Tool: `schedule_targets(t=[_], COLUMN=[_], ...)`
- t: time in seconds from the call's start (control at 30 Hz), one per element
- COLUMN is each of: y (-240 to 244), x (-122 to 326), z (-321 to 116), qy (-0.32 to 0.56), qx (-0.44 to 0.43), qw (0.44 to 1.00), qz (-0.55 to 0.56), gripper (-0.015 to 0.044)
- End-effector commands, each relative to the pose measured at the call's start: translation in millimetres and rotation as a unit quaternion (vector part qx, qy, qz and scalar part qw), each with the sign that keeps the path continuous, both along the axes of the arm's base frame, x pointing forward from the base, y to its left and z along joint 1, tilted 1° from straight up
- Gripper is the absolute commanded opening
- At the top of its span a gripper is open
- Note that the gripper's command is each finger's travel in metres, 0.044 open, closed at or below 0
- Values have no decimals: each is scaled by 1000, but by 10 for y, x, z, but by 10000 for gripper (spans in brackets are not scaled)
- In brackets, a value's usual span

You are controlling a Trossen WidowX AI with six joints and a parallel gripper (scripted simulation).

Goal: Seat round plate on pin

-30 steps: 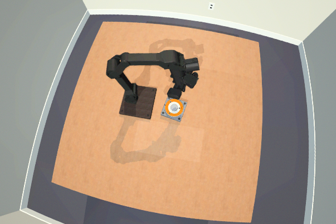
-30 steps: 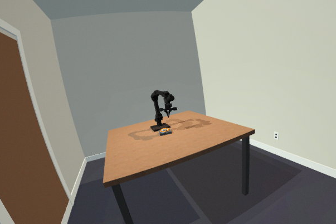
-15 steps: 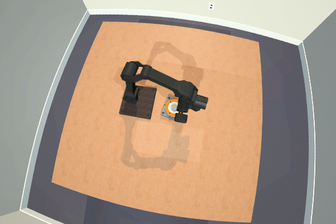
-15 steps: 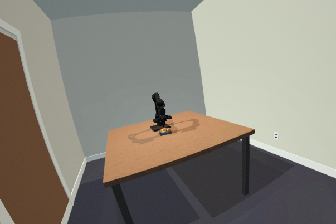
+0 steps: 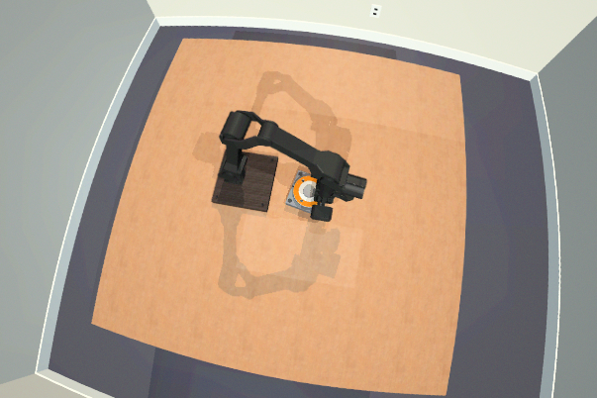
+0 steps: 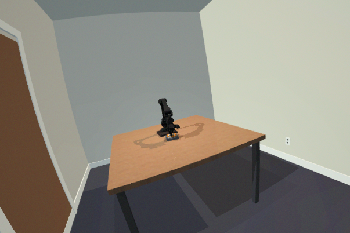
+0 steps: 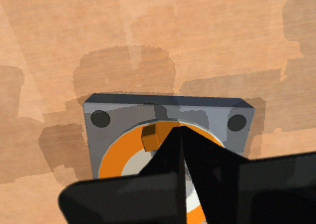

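We see gripper low over round plate, fingers clenched together, grasping nothing. Fingertip point sits just beside orange tab. Plate lies on grey base, on table; pin not visible.

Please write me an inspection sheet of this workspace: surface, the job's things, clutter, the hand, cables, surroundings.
Surface: wooden table, arm shadows across it.
Job's things: orange round plate on the grey base; orange tab at the plate's far edge; pin and hole not visible.
Clutter: nothing seen.
Hand: hand shut, nothing held, tips low over the plate beside the tab; contact cannot be told.
Cables: nothing seen.
Surroundings: dark mounting board under the arm; plain walls, wall socket, dark floor.
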State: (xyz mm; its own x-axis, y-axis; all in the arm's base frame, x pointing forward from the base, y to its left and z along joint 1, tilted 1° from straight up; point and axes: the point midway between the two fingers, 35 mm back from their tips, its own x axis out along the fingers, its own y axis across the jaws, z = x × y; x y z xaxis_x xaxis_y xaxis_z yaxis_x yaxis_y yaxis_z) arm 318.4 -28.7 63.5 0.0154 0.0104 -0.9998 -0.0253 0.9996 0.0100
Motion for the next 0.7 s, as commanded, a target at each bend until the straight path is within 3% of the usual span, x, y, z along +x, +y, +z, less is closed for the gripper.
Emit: schedule_targets(t=[0.0, 0.67], y=[18, 213], x=[17, 37], z=[-12, -10], qy=[-6, -6], qx=[2, 3], qw=[1000, 1000], qz=[2, 2], gripper=[0, 0])
